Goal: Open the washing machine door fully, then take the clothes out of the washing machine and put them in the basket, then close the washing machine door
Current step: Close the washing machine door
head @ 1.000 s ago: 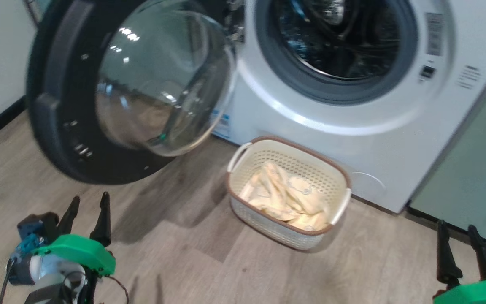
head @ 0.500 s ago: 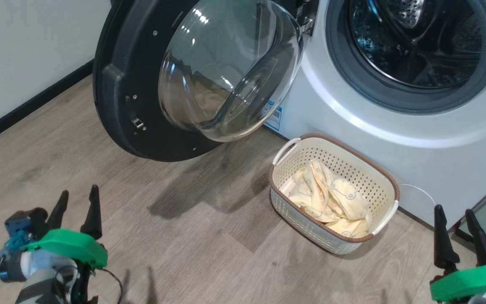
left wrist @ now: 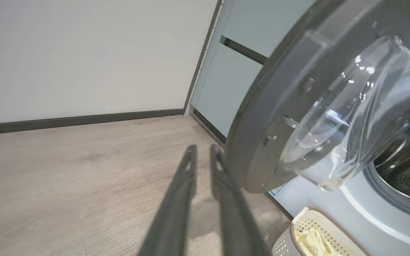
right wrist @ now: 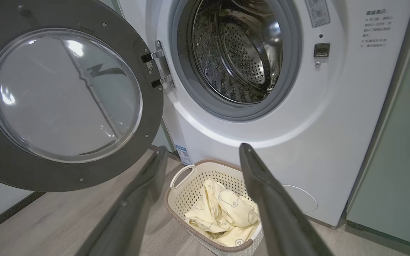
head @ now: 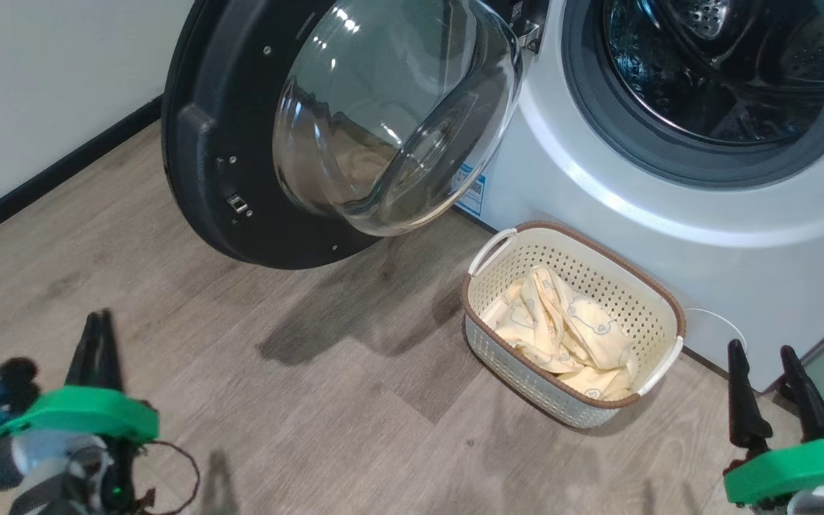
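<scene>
On floor by washing machine [head: 598, 207]: basket [head: 659, 304] holds clothes [head: 569, 332] | drum bare | left tool [head: 97, 336] nearly pressed together, right tool [head: 762, 357] spread

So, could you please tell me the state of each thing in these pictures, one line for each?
Washing machine door: wide open.
Washing machine: drum looks empty.
Basket: upright on the floor, holds clothes.
Clothes: crumpled in the basket.
Left gripper: jaws nearly together, holding nothing.
Right gripper: jaws open, holding nothing.
</scene>
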`<state>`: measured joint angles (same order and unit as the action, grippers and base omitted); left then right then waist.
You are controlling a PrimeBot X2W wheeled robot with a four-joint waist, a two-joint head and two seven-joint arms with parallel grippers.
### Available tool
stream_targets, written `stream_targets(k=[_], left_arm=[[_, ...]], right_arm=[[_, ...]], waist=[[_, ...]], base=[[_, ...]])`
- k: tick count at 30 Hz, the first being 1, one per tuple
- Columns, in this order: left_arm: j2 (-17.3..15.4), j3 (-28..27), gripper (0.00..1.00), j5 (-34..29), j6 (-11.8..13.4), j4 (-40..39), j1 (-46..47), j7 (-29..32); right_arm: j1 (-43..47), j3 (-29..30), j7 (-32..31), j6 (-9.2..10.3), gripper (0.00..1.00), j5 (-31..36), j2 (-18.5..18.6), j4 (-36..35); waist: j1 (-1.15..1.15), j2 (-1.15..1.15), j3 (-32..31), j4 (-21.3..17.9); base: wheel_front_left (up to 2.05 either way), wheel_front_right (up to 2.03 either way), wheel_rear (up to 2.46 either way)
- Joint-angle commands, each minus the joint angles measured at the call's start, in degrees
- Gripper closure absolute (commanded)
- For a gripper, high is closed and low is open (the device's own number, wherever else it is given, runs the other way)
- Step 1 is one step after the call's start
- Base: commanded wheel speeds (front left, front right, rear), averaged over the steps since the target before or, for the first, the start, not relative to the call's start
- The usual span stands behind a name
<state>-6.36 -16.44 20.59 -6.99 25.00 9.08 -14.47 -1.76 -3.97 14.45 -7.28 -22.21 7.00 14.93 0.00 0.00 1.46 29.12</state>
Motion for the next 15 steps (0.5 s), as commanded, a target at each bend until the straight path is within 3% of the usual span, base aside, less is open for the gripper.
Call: stream_targets(k=[1,7,15], left_arm=[[-1.64,-2.97,1.0,2.51,-0.26,-1.18,1.73,-0.52],[-3.9,-4.57,1.0,17.87,-0.46,-1.26,4.91,2.73],[-14.61,-9.54,1.0,39.8,-0.48,4.22,14.0,13.45]], right_arm=[[-2.53,-1.2,0.55,-0.21,0.0,-0.4,1.36,-1.54],[-1.59,-0.95,0.55,-0.21,0.0,-0.35,1.08,-1.73],[0.17,-0.19,0.55,-0.21,0.0,-0.13,1.2,-2.27]], waist=[[0.0,0.0,-0.06,-0.03],[0.0,0.0,-0.37,-0.11],[0.0,0.0,-0.91,-0.75]], base=[[0.0,0.0,0.0],[0.0,0.0,0.0],[0.0,0.0,0.0]])
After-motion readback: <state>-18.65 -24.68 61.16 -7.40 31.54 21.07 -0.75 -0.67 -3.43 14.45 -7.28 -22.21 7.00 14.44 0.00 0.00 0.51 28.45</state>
